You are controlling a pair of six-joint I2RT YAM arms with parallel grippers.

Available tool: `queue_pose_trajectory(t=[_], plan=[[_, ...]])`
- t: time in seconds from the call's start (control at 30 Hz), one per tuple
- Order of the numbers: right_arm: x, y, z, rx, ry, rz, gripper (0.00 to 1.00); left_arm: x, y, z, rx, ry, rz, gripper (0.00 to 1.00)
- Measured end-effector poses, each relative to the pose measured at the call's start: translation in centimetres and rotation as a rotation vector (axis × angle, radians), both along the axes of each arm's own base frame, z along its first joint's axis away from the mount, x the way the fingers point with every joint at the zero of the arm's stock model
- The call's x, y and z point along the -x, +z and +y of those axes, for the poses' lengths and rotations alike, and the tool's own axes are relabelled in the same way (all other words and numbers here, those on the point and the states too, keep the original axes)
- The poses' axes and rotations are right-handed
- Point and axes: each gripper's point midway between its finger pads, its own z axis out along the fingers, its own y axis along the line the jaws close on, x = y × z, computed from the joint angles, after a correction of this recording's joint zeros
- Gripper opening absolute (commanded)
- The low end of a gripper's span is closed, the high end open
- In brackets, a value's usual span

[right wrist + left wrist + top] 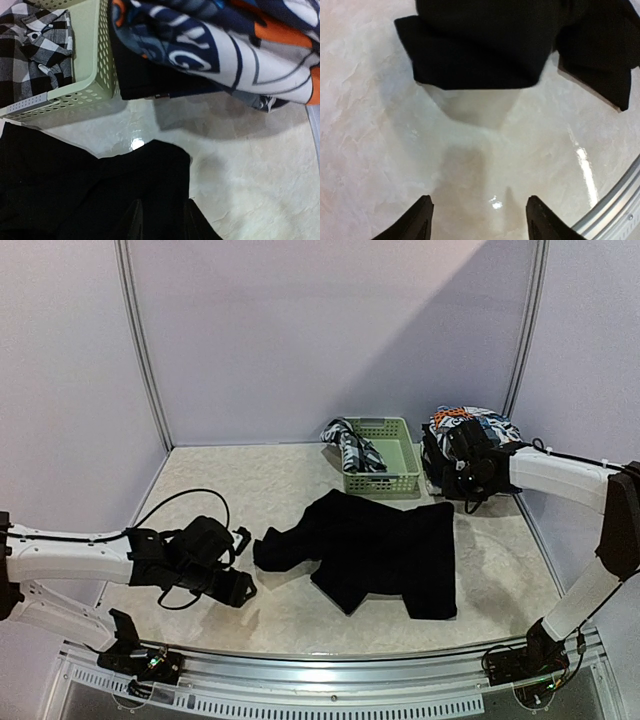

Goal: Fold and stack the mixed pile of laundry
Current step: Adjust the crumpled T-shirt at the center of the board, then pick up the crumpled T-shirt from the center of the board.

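Left gripper hung spread over bare table just short of the black cloth lying mid-table, while the right wrist view made plain the checked shirt inside the green basket, printed pieces just beside it, and the right gripper over black cloth, its grip unreadable.
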Motion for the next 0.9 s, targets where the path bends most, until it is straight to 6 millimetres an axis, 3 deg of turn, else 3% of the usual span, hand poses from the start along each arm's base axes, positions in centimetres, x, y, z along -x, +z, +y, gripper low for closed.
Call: queue_pose_trajectory(t=[0.1,0.23,0.33,0.4,0.5,0.63,0.73,0.9], plan=[[0.4,-0.3,0.7,-0.014,0.046,0.026,0.45,0.4,1.4,-1.4,-0.007,-0.047,-0.020,0.73],[1.7,0.0,2.3,-0.033,0.115,0.032,0.55,-2.3,5.8,-2.8,0.020,-0.020,-0.147,0.75],[3.6,1.3,5.6,-0.102,0.238,0.000,0.62,-5.3,8.8,-3.9,0.028,0.014,-0.219,0.64],[5.1,2.6,8.9,-0.204,0.353,-0.031,0.63,-7.5,9.4,-4.3,0.018,0.036,-0.240,0.58],[6.7,4.1,14.1,-0.352,0.523,-0.058,0.62,-9.6,8.3,-4.3,-0.002,0.054,-0.227,0.49],[7.5,4.0,19.7,-0.467,0.676,-0.033,0.63,-10.5,4.7,-5.1,-0.024,0.019,-0.154,0.33],[6.8,2.5,23.2,-0.514,0.735,0.015,0.63,-10.0,2.4,-6.5,-0.009,-0.035,-0.104,0.27],[6.4,0.6,26.6,-0.561,0.796,0.077,0.63,-7.5,1.2,-8.1,0.015,-0.151,-0.084,0.28]])
